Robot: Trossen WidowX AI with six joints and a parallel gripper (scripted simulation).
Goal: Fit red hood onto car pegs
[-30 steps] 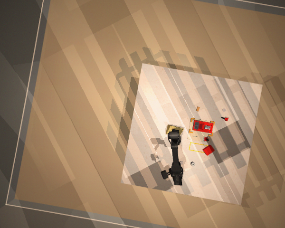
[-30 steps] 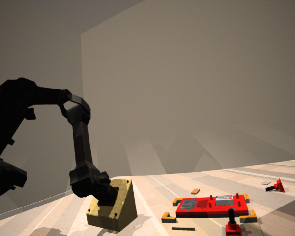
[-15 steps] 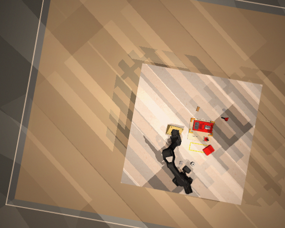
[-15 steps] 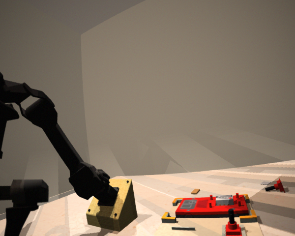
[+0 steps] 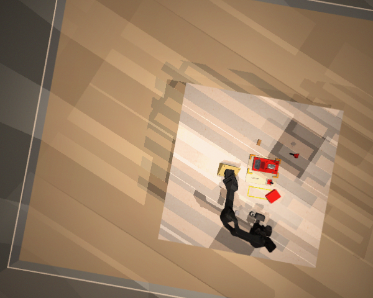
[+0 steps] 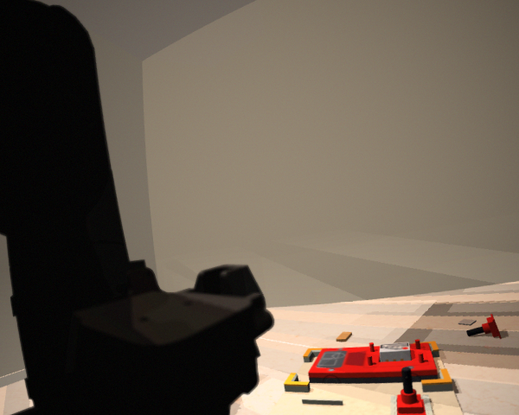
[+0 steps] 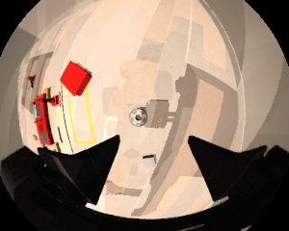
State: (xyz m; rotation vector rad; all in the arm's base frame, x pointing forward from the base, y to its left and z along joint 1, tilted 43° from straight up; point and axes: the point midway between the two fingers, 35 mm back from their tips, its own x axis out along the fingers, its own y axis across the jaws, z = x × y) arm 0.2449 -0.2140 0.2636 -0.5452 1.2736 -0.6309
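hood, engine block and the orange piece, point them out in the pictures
hood [image 5: 273, 196] [image 7: 75, 78]: top and wrist views, on its flat roof
engine block [image 5: 271, 166] [image 6: 394, 353]: top and exterior views, on its body
orange piece [image 5: 258, 141] [image 6: 343, 336]: top and exterior views, on its upper face

Black jointed arm [image 5: 230, 195] [image 6: 49, 178], rounded joints, black hand [image 5: 261, 224] [image 7: 155, 139], pointed wedge-shaped fingers
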